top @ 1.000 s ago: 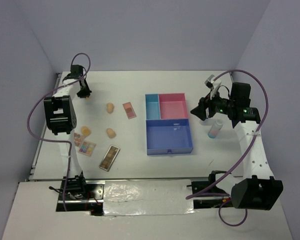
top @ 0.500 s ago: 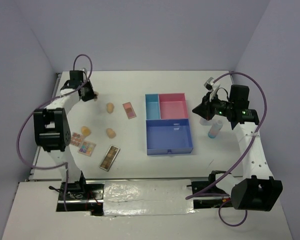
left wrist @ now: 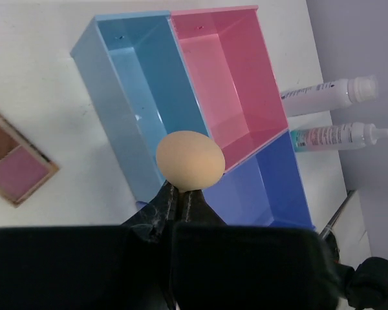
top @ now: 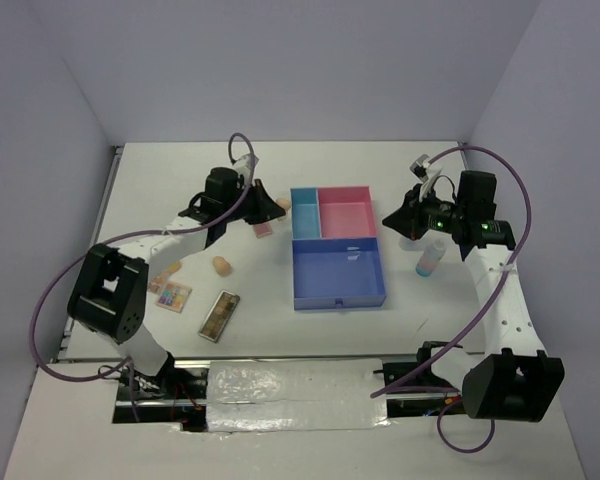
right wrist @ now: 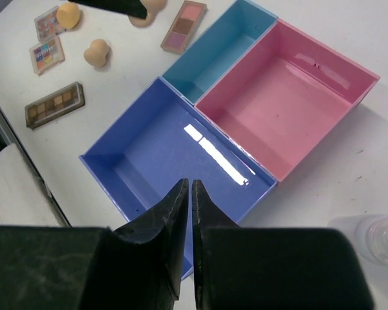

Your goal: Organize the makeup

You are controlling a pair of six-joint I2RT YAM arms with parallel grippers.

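- Pinching a beige sponge [left wrist: 189, 160] at its lower edge, your left gripper [left wrist: 179, 194] has its jaws clamped on it just left of the light-blue compartment of the tray [left wrist: 119, 77].
- That held sponge looks to lie with its long axis across the fingers, rounded top pointing away from them.
- Your right gripper [right wrist: 186, 188] hangs just right of the tray's pink compartment, jaws pressed together with nothing between them.
- Look left of the tray: the pink palette [top: 263, 228] lies flat, its long axis running roughly near to far.
- Nearer you, the brown palette [top: 219, 315] lies on a diagonal, from near-left to far-right.
- Two multicolour palettes [top: 174, 295] sit side by side by the left arm, with a loose sponge [top: 221, 265] between them and the pink one.
- On the right, the gradient bottle [top: 430, 258] stands just beside the dark-blue compartment, cap up.
- From the left wrist, the white tube [left wrist: 326, 95] runs parallel to that bottle, both caps the same way.
- Everything rests on a white table [top: 330, 165], boxed in by pale lavender walls [top: 280, 70] on three sides.
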